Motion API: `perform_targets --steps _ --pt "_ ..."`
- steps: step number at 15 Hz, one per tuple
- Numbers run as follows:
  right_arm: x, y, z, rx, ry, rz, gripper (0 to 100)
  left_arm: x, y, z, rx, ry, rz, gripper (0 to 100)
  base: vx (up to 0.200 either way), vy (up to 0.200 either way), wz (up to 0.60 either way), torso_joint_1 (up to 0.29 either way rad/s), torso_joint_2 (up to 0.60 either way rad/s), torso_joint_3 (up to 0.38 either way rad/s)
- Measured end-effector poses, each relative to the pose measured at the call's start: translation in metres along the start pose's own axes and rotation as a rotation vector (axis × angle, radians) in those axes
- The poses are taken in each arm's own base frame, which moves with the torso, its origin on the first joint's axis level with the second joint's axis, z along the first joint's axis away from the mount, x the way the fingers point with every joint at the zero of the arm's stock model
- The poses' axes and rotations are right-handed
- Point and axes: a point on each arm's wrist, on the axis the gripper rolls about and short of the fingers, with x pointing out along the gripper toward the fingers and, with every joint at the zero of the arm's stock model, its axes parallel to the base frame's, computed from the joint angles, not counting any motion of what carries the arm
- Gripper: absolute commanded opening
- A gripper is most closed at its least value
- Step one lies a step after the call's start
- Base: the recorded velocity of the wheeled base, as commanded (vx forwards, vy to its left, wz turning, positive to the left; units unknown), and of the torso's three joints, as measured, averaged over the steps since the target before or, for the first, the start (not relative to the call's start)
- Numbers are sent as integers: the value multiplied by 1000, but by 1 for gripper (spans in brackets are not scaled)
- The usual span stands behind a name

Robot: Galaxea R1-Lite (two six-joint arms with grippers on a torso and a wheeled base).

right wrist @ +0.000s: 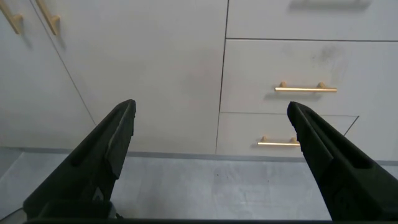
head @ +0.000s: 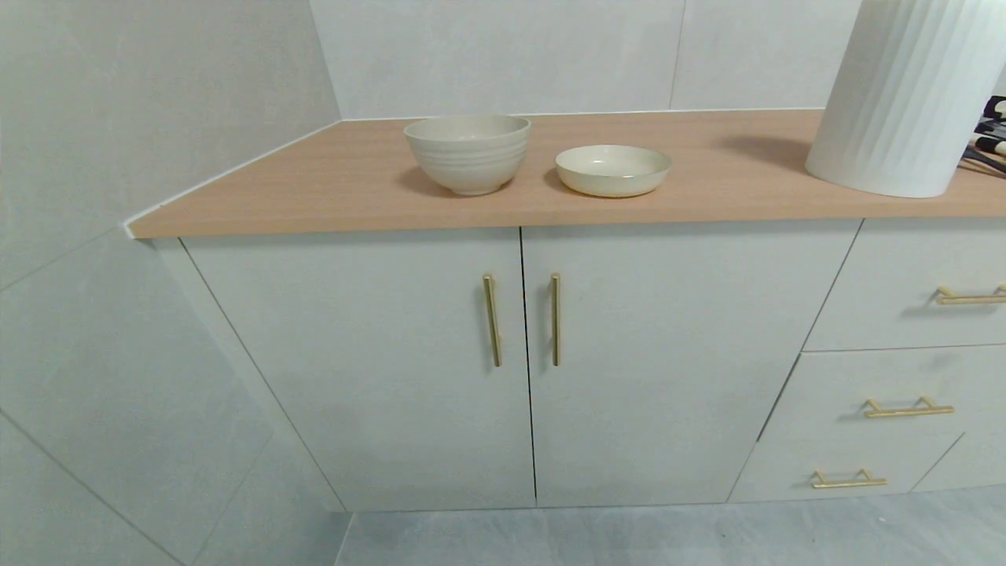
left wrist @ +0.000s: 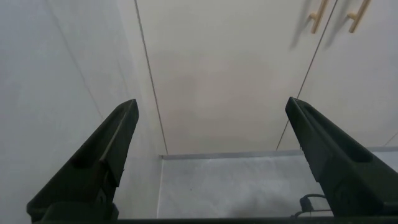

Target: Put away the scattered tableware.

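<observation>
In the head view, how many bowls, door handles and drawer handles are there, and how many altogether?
Bowls: 2 (deep bowl, shallow bowl)
Door handles: 2 (left door handle, right door handle)
Drawer handles: 3 (top drawer handle, middle drawer handle, bottom drawer handle)
Total: 7

Pale tiled walls [head: 157, 118] fill the upper left; a wooden countertop [head: 314, 189] crosses above pale cabinet doors [head: 354, 369] — brass handles [head: 492, 320] at centre — with drawers [head: 849, 377] lower right and grey floor [head: 629, 534] along the bottom.

Matt cream bowl [head: 468, 153] and dish [head: 613, 169], smooth wood-grain countertop [head: 314, 189], satin brass-toned metal handles [head: 492, 318].
</observation>
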Motion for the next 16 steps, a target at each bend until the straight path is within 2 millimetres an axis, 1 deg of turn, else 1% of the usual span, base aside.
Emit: perform_targets --steps 16 --pt "0 0 0 -9 -3 1 100 0 0 0 0 0 -1 100 0 0 0 0 0 0"
